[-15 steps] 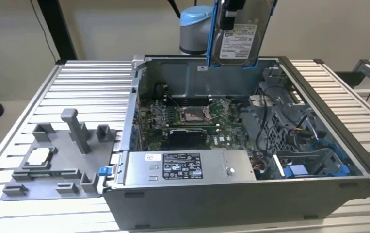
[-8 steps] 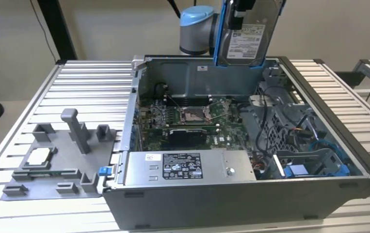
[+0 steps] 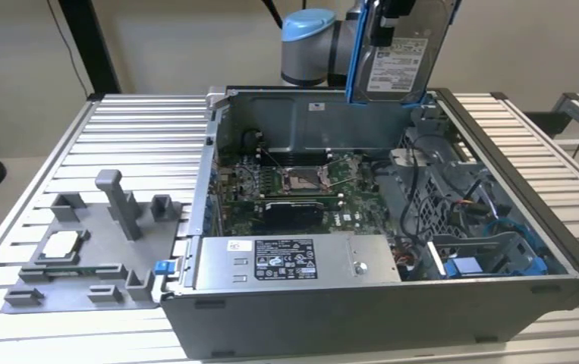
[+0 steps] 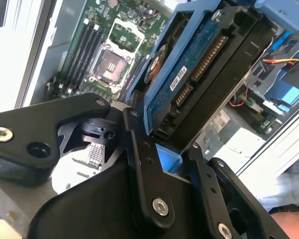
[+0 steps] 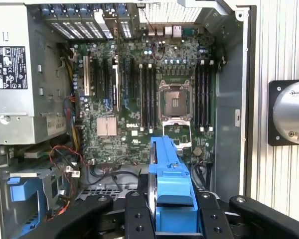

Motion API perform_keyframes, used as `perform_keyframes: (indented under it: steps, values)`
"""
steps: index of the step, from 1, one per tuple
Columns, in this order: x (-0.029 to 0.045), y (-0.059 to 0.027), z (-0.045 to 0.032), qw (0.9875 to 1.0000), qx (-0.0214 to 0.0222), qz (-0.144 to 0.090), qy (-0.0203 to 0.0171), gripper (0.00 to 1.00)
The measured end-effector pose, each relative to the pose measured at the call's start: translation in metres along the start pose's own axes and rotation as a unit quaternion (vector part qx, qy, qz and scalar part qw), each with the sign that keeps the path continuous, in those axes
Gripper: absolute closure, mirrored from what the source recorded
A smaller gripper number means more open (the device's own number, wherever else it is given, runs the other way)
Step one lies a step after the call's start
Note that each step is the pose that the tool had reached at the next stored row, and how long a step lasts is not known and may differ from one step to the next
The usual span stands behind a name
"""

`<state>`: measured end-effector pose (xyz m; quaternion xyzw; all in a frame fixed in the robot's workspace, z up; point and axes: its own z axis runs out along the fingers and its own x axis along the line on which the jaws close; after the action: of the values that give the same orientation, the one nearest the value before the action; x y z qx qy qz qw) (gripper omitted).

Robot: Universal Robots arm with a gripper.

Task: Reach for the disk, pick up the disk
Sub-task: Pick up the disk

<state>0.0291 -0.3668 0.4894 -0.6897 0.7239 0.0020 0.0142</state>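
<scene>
In the exterior view, the disk (image 3: 403, 53) hangs upright in the air above the rear wall of the open computer case (image 3: 370, 318), held from above by the end effector (image 3: 395, 15), whose fingers are mostly cut off at the frame's upper edge. The disk's white label faces the camera and a blue rail runs down its side. The case sits on the slatted counter (image 3: 137, 129), with a grey fixture (image 3: 86, 243) on the exterior view's left.

In the second wrist view, the end effector (image 4: 162, 144) is clamped on the disk (image 4: 189, 74); black fingers (image 4: 139, 164) press against its blue rail, and the disk's circuit-board side and connectors show.

In the first wrist view, the disk (image 5: 172, 184) stands edge-on between the closed fingers (image 5: 137, 219), well above the motherboard (image 5: 139, 99) inside the case (image 5: 229, 99).
</scene>
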Motion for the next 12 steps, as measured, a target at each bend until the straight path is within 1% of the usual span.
perform_keyframes:
  steps: [12]
  values:
    - [-0.0010, -0.0216, 0.0004, 1.0000, 0.0000, 0.000, 0.0000, 1.00]
